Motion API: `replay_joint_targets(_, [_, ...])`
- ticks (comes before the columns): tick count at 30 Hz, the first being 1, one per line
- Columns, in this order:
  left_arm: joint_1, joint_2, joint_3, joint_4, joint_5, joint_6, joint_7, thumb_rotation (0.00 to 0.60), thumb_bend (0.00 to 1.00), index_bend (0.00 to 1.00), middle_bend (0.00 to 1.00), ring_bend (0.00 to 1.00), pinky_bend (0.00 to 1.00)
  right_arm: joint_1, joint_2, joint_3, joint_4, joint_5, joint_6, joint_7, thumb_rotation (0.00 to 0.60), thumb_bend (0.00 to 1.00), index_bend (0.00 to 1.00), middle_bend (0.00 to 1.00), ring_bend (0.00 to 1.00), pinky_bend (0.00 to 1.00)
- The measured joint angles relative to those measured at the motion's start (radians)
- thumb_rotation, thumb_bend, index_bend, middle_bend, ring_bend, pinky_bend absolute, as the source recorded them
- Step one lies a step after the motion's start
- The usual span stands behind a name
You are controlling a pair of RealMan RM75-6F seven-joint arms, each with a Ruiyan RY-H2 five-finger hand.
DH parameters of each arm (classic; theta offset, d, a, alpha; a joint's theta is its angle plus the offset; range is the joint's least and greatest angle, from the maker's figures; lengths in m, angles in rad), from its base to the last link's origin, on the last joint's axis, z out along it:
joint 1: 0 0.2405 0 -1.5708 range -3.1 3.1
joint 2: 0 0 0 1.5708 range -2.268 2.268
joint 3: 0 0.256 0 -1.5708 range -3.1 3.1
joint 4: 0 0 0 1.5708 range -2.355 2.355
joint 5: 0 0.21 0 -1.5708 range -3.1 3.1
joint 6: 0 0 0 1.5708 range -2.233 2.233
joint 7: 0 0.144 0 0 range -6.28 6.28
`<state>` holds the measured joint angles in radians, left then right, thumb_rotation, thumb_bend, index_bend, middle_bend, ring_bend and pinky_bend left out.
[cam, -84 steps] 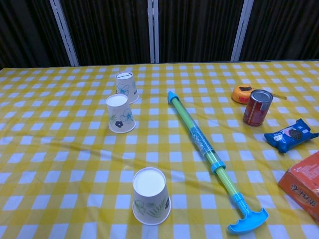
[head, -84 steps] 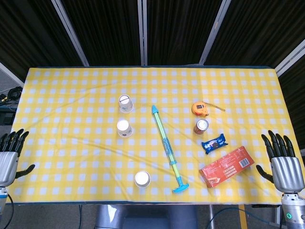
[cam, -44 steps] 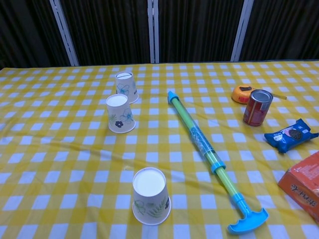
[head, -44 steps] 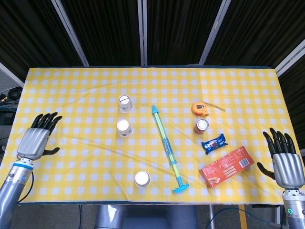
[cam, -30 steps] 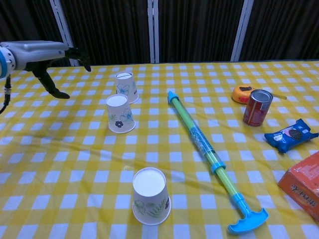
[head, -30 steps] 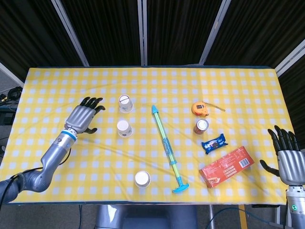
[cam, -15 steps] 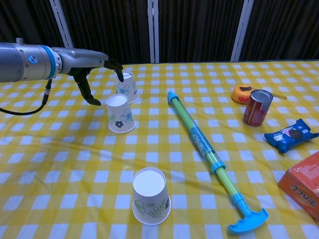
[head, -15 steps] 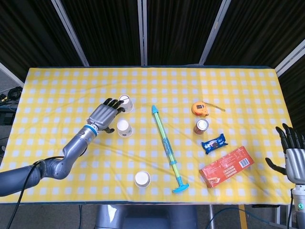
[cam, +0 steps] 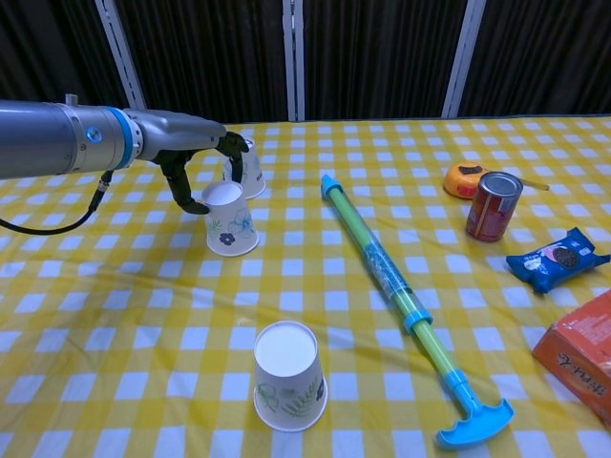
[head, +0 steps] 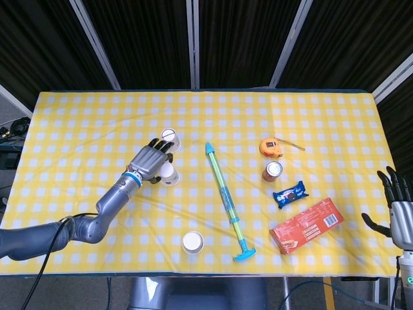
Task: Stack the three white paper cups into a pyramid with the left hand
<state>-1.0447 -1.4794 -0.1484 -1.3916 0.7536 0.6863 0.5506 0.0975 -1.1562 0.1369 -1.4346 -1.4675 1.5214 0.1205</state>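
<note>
Paper cups, three of them and all upside down, stand on the left half of the checked table [head: 77,116]: the left hand [cam: 196,143] is closing its fingers around the middle cup [cam: 229,218], while the far cup [cam: 250,170] is just behind it and the near cup [cam: 286,374] stands well apart, close to the front edge. I judge these cups light, thin and easy to crush or tip, so a soft hold around the side wall, below the upturned bottom, seems best. Further right lie a long water pump toy [head: 226,197] and a can [head: 272,172], and the right hand [head: 401,216] rests open at the far right edge.
</note>
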Motion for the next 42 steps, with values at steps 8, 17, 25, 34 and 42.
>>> replay_joint_targets(8, [0.010, 0.013, 0.016, -0.024, 0.010, 0.037, -0.021, 0.600, 0.37, 0.46, 0.00, 0.00, 0.00, -0.002, 0.001, -0.003, -0.008, -0.009, 0.008, -0.005, 0.600, 0.08, 0.08, 0.00, 0.00, 0.00])
replay_joint_targets(17, [0.067, 0.099, 0.021, -0.174, 0.108, 0.119, -0.080, 0.600, 0.37, 0.44, 0.00, 0.00, 0.00, -0.010, 0.006, -0.005, -0.019, -0.018, 0.028, -0.019, 0.600, 0.08, 0.08, 0.00, 0.00, 0.00])
replay_joint_targets(25, [0.176, 0.211, 0.098, -0.385, 0.335, 0.219, -0.136, 0.600, 0.37, 0.44, 0.00, 0.00, 0.00, -0.019, 0.013, -0.006, -0.043, -0.031, 0.055, -0.026, 0.600, 0.08, 0.08, 0.00, 0.00, 0.00])
replay_joint_targets(34, [0.277, 0.278, 0.216, -0.508, 0.606, 0.285, -0.192, 0.600, 0.37, 0.44, 0.00, 0.00, 0.00, -0.029, 0.019, -0.011, -0.064, -0.048, 0.078, -0.044, 0.600, 0.08, 0.08, 0.00, 0.00, 0.00])
replay_joint_targets(42, [0.307, 0.226, 0.267, -0.511, 0.685, 0.262, -0.176, 0.600, 0.37, 0.44, 0.00, 0.00, 0.00, -0.035, 0.030, -0.005, -0.068, -0.048, 0.092, -0.019, 0.600, 0.08, 0.08, 0.00, 0.00, 0.00])
